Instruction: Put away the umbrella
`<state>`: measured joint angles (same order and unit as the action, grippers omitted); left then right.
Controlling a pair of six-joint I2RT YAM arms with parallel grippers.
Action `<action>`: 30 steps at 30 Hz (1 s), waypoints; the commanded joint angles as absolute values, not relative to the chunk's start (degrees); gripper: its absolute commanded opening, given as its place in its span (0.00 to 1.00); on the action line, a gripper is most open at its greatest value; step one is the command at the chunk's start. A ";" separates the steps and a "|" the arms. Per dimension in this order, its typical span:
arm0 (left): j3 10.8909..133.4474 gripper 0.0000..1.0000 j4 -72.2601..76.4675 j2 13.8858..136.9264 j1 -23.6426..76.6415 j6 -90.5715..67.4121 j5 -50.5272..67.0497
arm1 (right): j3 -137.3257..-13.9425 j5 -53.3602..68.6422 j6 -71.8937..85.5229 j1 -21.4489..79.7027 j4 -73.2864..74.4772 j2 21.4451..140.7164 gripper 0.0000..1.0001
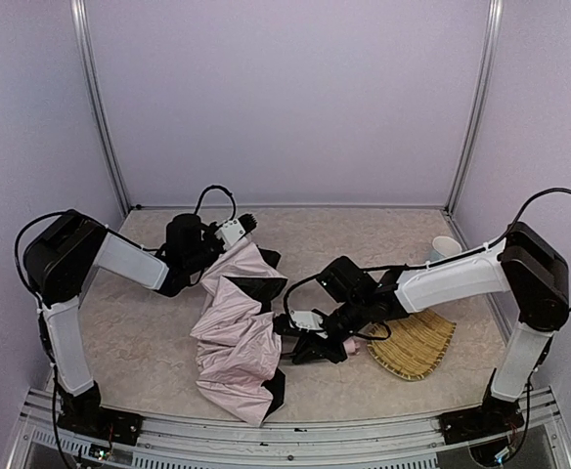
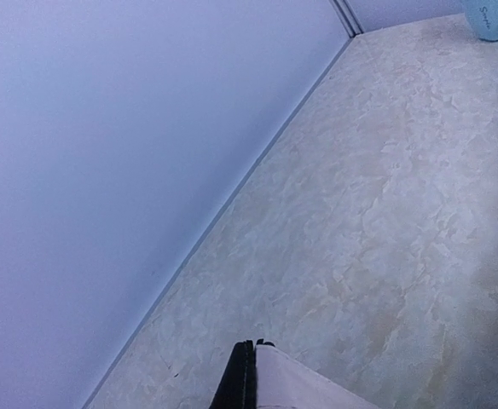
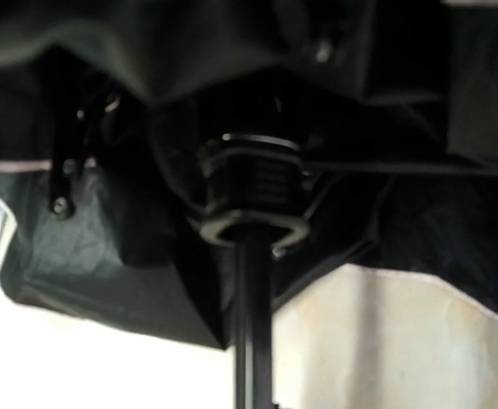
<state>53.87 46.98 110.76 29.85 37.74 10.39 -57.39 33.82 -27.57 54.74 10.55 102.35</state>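
The umbrella [image 1: 232, 332] lies half collapsed on the table, pale pink fabric outside with black lining showing at the folds. My left gripper [image 1: 243, 229] is at its far end. In the left wrist view a pinched edge of pink fabric [image 2: 262, 382] sticks out from the bottom; my black fingertips show at the bottom centre. My right gripper [image 1: 305, 344] is at the umbrella's near right side, by the small pink handle [image 1: 349, 345]. The right wrist view shows the black shaft [image 3: 253, 332] running up from the bottom centre into the runner [image 3: 251, 192] under the black lining.
A woven straw tray [image 1: 417, 344] lies right of the handle, under my right forearm. A pale blue cup [image 1: 445, 248] stands at the back right, also in the left wrist view [image 2: 492, 17]. Walls enclose the table on three sides.
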 commanded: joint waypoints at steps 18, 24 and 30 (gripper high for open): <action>64.54 0.99 15.92 99.69 26.42 7.37 -28.45 | -56.70 34.94 -23.70 52.91 4.45 109.76 0.05; 47.78 0.99 5.33 82.63 36.51 -8.10 -22.03 | -59.49 30.88 -22.31 52.84 4.54 109.91 0.49; 41.22 0.99 -3.68 73.80 49.72 -20.53 -23.78 | -59.62 26.20 -19.87 53.07 3.31 104.07 0.75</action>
<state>44.58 6.50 77.36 44.60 -8.51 -23.33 -59.09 29.95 -22.17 53.12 4.27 109.30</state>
